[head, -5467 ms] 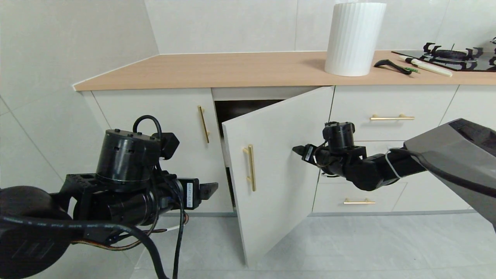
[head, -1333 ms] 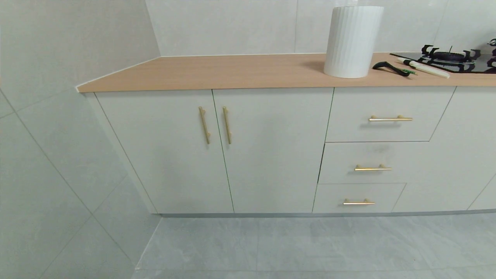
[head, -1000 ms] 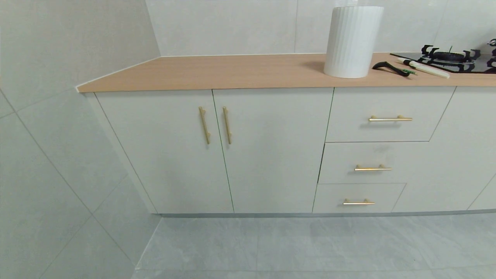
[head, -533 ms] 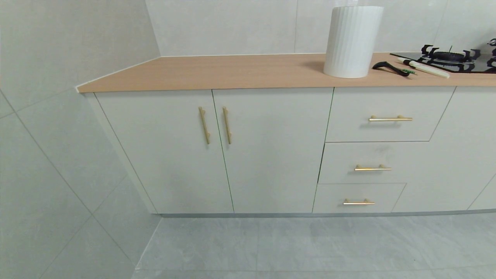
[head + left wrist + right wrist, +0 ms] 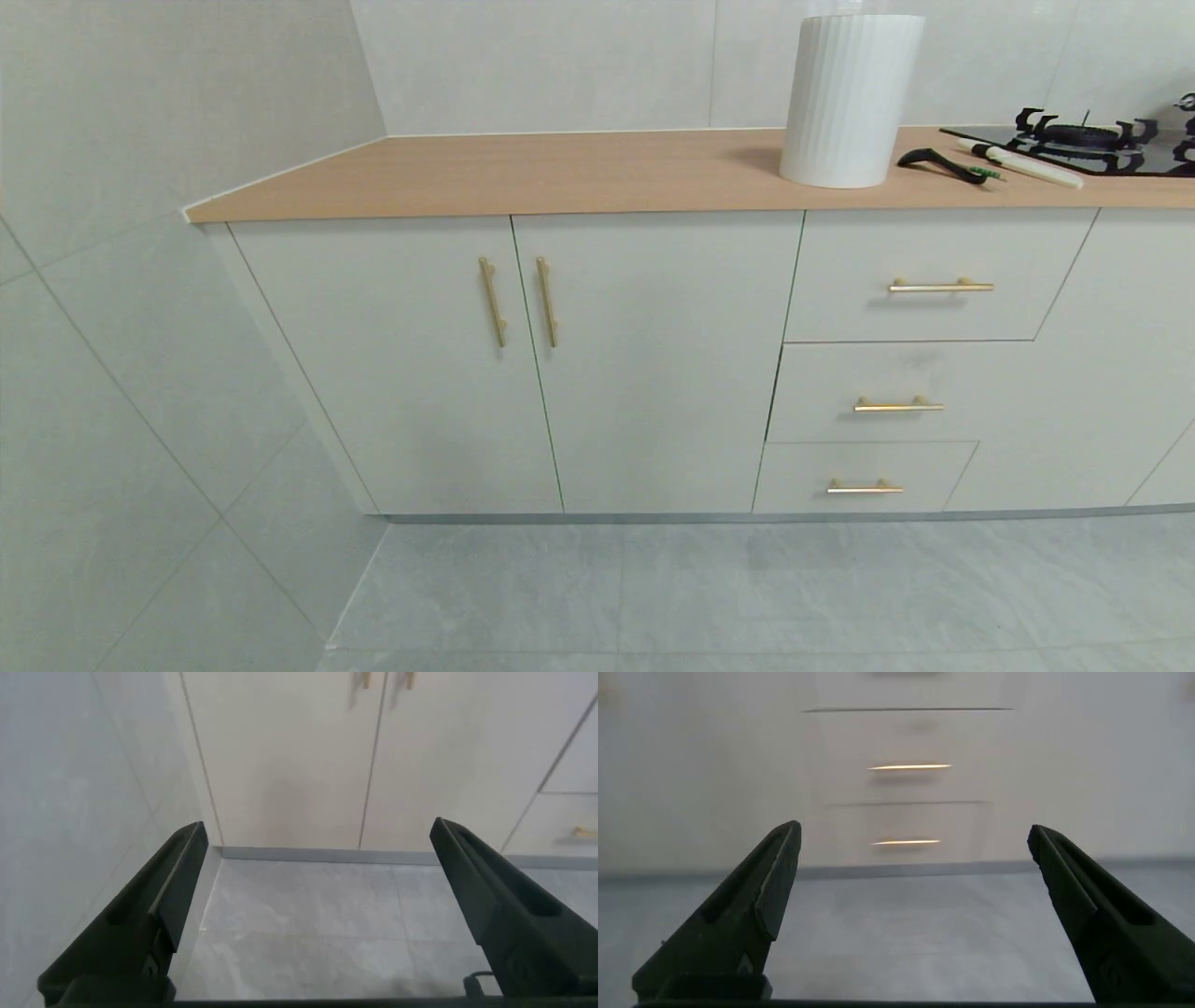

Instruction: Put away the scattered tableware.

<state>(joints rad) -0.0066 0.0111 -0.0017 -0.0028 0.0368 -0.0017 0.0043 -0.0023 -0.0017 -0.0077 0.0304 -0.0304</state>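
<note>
On the wooden counter (image 5: 560, 173), at the right, a black utensil (image 5: 943, 164) lies beside a white-handled tool (image 5: 1022, 162). Both are next to a tall white ribbed container (image 5: 851, 98). The two cabinet doors (image 5: 653, 364) under the counter are shut, their gold handles (image 5: 547, 301) side by side. My left gripper (image 5: 318, 831) is open and holds nothing, low over the floor and facing the cabinet base (image 5: 374, 854). My right gripper (image 5: 913, 831) is also open with nothing in it, facing the lower drawers (image 5: 909, 803).
Three drawers with gold handles (image 5: 939, 286) stack to the right of the doors. A black gas hob (image 5: 1088, 135) sits at the counter's far right. A tiled wall (image 5: 140, 280) closes the left side. Grey floor tiles (image 5: 747, 588) lie before the cabinets.
The right cabinet door that stood open 5.5 s ago is now shut, and both arms have drawn back from it. Nothing but my grippers has moved in the last second.
</note>
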